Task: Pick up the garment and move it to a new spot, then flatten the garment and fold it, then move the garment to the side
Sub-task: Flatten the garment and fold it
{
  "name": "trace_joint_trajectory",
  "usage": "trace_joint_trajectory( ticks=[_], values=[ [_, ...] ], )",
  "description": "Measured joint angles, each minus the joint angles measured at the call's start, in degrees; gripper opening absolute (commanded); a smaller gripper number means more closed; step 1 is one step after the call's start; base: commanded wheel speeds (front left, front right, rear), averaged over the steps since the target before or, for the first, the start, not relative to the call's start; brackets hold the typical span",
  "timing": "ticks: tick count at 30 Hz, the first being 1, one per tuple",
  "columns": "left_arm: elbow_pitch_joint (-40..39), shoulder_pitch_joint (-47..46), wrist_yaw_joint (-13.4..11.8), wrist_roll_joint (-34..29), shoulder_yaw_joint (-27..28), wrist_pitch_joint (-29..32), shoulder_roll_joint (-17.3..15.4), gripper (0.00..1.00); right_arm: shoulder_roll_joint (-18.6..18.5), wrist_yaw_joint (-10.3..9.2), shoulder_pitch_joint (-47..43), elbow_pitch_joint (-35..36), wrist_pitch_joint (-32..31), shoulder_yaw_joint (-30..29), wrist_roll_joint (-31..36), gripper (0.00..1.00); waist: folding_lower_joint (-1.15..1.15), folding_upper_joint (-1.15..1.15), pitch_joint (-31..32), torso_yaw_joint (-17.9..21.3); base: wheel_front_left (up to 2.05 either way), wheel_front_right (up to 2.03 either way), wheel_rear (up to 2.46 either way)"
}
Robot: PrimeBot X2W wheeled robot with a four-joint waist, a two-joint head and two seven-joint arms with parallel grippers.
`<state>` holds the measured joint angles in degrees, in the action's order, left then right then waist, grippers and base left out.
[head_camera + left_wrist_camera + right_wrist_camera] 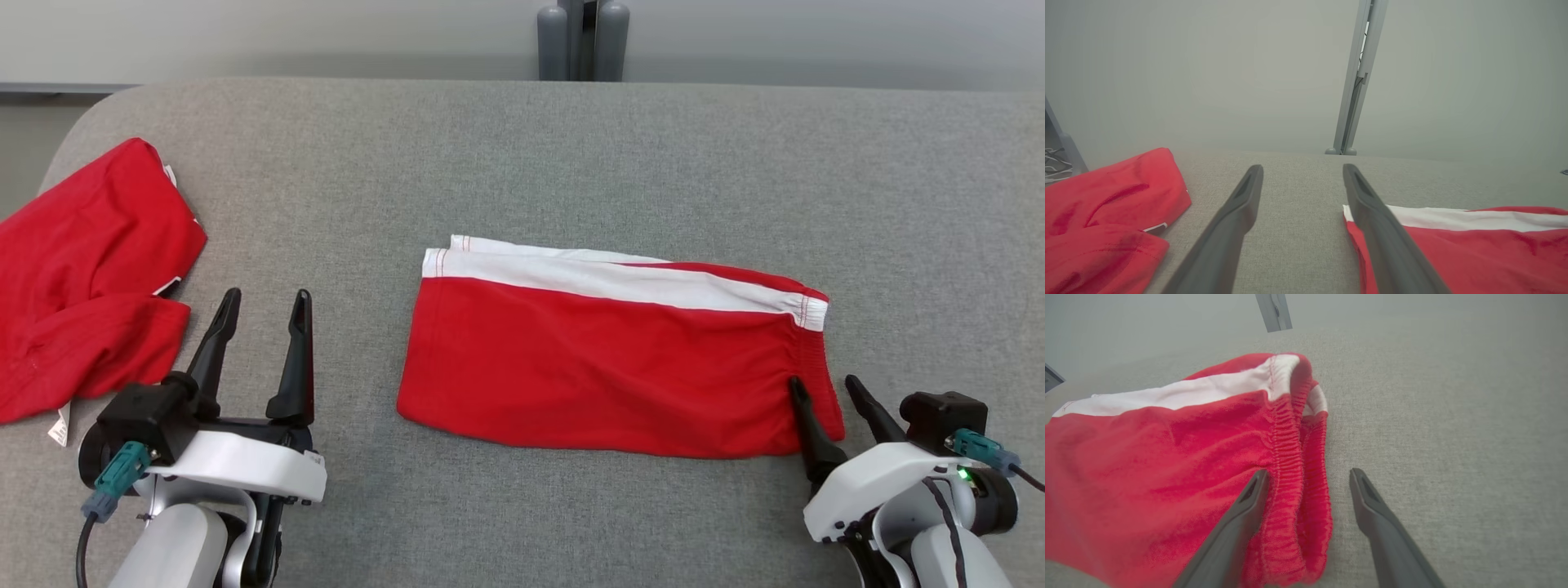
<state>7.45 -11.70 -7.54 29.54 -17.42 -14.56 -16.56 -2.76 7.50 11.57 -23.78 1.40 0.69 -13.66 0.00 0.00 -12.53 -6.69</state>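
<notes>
The right fingers (804,416) (1372,506) stand wide apart and clamp nothing. One finger lies over the red cloth just inside the gathered waistband and the other over the bare bench (522,163) just beside it, so the waistband edge is between them. Whether they touch the cloth cannot be told. The right wrist sits low at the near right corner, with the fingers leaning away from the robot and a little to its left.

The left fingers (295,351) (1237,212) are also wide apart and empty. They point straight away from the robot over bare bench, from a wrist at the near left.

The shorts (604,367), red with a white stripe along the far edge, lie flat in the middle of the bench. Another red garment (82,269) lies crumpled at the left edge. A grey post (582,41) rises behind the bench.
</notes>
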Motion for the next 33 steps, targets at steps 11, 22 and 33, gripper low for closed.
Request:
trace_joint_trajectory(
  ticks=[11, 22, 33],
  values=[
    [1.3, -1.5, 1.0, -0.6, 0.6, -0.2, 0.5, 1.00, 0.2, 0.10, 5.0, -8.3, 3.2, 2.7, -7.8, 0.00, 0.00, 0.00, -1.7, 0.7, 0.00, 0.00, 0.00],
    [1.2, -1.5, 1.2, -0.8, 1.3, -0.2, 0.1, 1.00, -1.0, 0.16, 3.4, -9.8, 6.2, -5.2, -9.0, 0.00, 0.00, 0.00, -1.6, 3.5, 0.00, 0.00, 0.00],
    [0.5, -1.5, 1.2, -1.1, 1.2, -0.1, -0.6, 1.00, -0.2, -0.01, 3.5, 4.3, 4.3, 7.6, -13.4, 0.00, 0.00, 0.00, -1.5, 6.1, 0.00, 0.00, 0.00]
  ],
)
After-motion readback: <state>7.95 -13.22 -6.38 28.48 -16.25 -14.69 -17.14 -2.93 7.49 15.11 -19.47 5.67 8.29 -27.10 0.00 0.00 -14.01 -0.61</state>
